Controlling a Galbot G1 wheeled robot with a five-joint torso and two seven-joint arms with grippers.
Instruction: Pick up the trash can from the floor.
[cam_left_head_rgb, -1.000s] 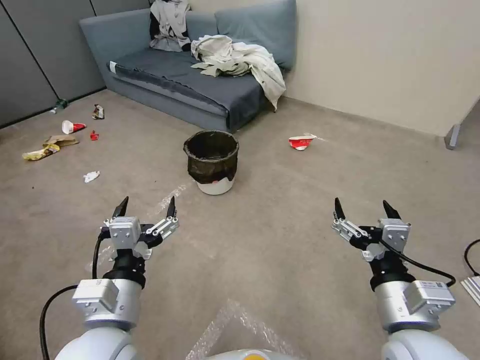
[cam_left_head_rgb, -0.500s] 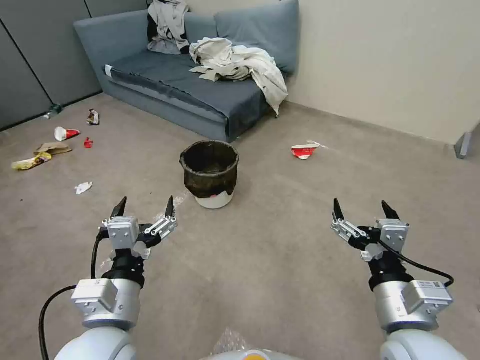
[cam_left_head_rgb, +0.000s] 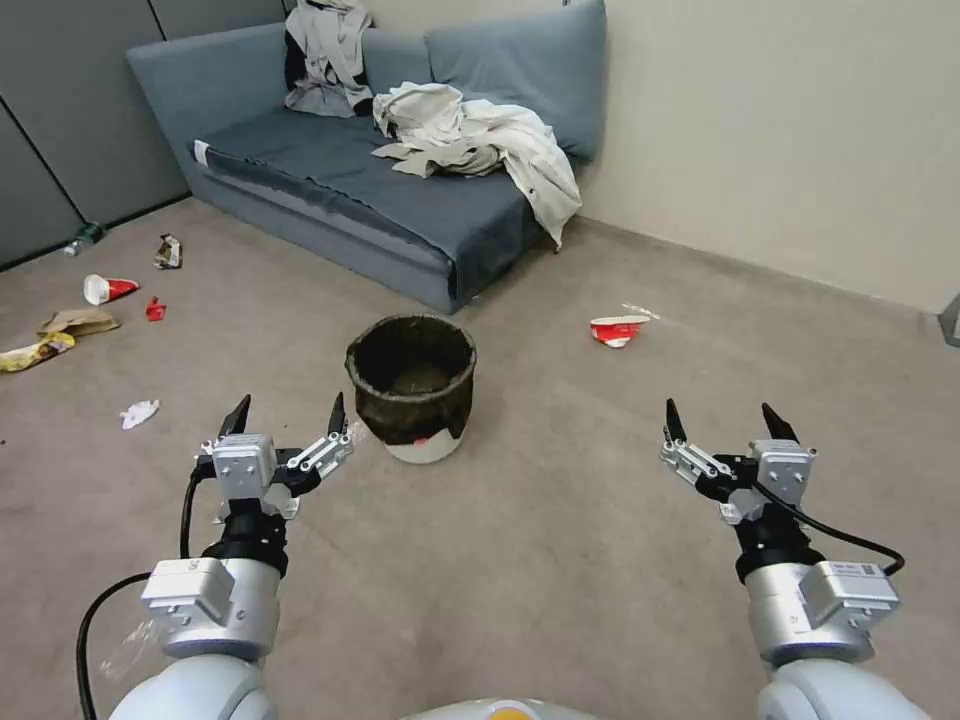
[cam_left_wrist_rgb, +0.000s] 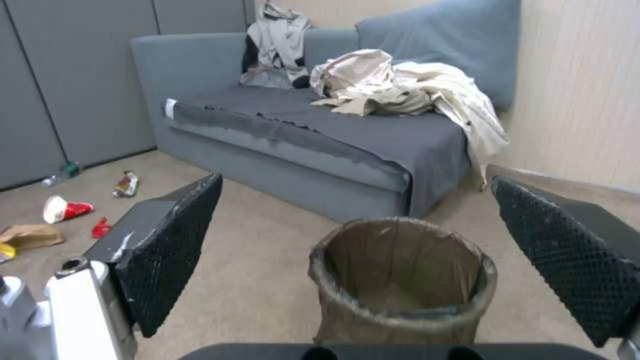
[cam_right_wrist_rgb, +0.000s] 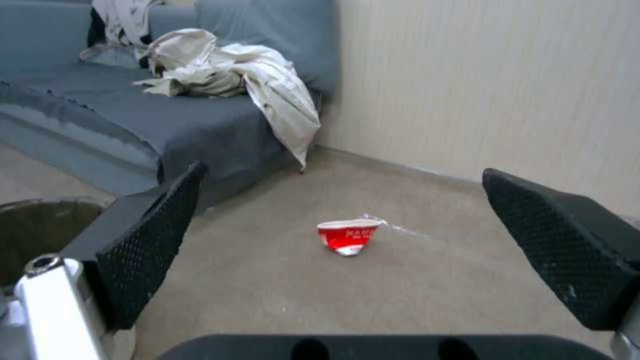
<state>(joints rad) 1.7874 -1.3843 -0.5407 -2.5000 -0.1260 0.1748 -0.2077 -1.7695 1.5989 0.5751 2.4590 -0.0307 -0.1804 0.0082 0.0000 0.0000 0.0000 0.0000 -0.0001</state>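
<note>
The trash can (cam_left_head_rgb: 411, 400), a white bin lined with a dark bag folded over its rim, stands upright on the floor (cam_left_head_rgb: 560, 540) in front of the grey-blue sofa (cam_left_head_rgb: 380, 190). The left gripper (cam_left_head_rgb: 287, 418) hovers well short of the bin, fingers spread wide, holding and touching nothing. The right gripper (cam_left_head_rgb: 720, 425) hangs well apart to the right, equally wide and empty. A crushed red-and-white paper cup (cam_left_head_rgb: 617, 329) lies beyond it.
</note>
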